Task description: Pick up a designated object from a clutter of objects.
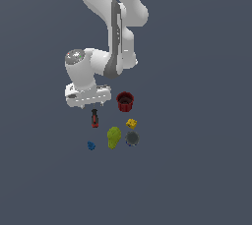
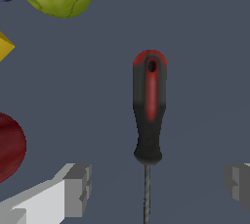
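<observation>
The white Panda arm reaches down from the top of the exterior view, its wrist bent over the dark grey floor. The gripper hangs just above the clutter with its jaws spread wide; in the wrist view the two grey fingers stand well apart, one on each side of the screwdriver's thin shaft, touching nothing.

The red cup stands upright at the exterior view's right of the gripper. The yellow-green pear-like lump lies nearer the camera, with the grey-blue round piece just beside it on the right. The screwdriver lies flat directly under the gripper, left of the cup, its red-and-black handle toward the lump and its shaft running beneath the fingers. The small yellow block sits between cup and round piece. The tiny blue piece lies left of the lump.
</observation>
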`<state>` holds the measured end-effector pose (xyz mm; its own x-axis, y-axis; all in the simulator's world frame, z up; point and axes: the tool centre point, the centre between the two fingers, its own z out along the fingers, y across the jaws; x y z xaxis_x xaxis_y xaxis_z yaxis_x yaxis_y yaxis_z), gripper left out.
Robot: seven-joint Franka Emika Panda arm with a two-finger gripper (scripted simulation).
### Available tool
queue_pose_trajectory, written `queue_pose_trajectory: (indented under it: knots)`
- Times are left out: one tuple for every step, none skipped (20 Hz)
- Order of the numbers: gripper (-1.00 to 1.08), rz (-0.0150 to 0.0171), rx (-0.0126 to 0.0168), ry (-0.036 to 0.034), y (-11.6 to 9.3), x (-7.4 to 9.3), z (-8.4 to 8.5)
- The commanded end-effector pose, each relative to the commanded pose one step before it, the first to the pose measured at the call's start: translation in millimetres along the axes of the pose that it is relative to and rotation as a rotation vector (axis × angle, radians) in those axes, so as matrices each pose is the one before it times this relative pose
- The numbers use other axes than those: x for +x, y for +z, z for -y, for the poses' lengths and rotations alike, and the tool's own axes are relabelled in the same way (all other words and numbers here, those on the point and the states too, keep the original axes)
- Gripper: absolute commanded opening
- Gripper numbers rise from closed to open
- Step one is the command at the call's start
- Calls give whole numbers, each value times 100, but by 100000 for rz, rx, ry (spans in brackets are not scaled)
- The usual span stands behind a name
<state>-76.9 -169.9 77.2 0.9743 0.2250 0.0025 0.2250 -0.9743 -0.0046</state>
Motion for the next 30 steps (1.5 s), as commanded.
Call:
queue_pose_trajectory:
  knots:
    - [100, 95, -286, -747, 711, -712, -320]
    - [100, 57, -62, -162, 186, -196, -79]
    - [100, 44, -47, -122, 144, -154, -62]
    - [100, 35, -37, -96, 103, -108, -40]
    - [100, 16, -17, -43, 61, -69, -30]
    - [100, 0, 0, 0, 20, -28, -16]
    - [100, 60, 78, 168, -91, 94, 52]
    - [100, 0, 0, 0, 27, -2, 0]
    - [100, 0, 0, 0, 81, -5, 1]
    - [100, 0, 0, 0, 135, -8, 1]
    - [100, 0, 0, 0, 189, -11, 1]
    - [100, 0, 0, 0, 241, -14, 1]
    - [100, 0, 0, 0, 293, -17, 1]
    - [100, 0, 0, 0, 345, -19, 0]
    - [100, -11, -26, -39, 383, -11, 16]
    - [100, 0, 0, 0, 444, -22, -3]
    - [100, 0, 0, 0, 492, -22, -5]
    - [100, -10, -24, -42, 477, -7, 10]
    - [100, 0, 0, 0, 432, -14, -8]
    - [100, 0, 0, 0, 379, -9, -8]
    - [100, -19, -8, -44, 316, 6, 10]
    - [100, 0, 0, 0, 275, -4, -8]
    - [100, 0, 0, 0, 224, -2, -7]
    - [100, 0, 0, 0, 173, -1, -5]
    - [100, 0, 0, 0, 124, 0, -4]
    - [100, 0, 0, 0, 74, 0, -2]
    - [100, -27, 7, -40, 16, 11, 15]
    - [-100, 0, 0, 0, 0, 0, 0]
    - [-100, 0, 0, 0, 0, 0, 0]
    - [-100, 0, 0, 0, 0, 0, 0]
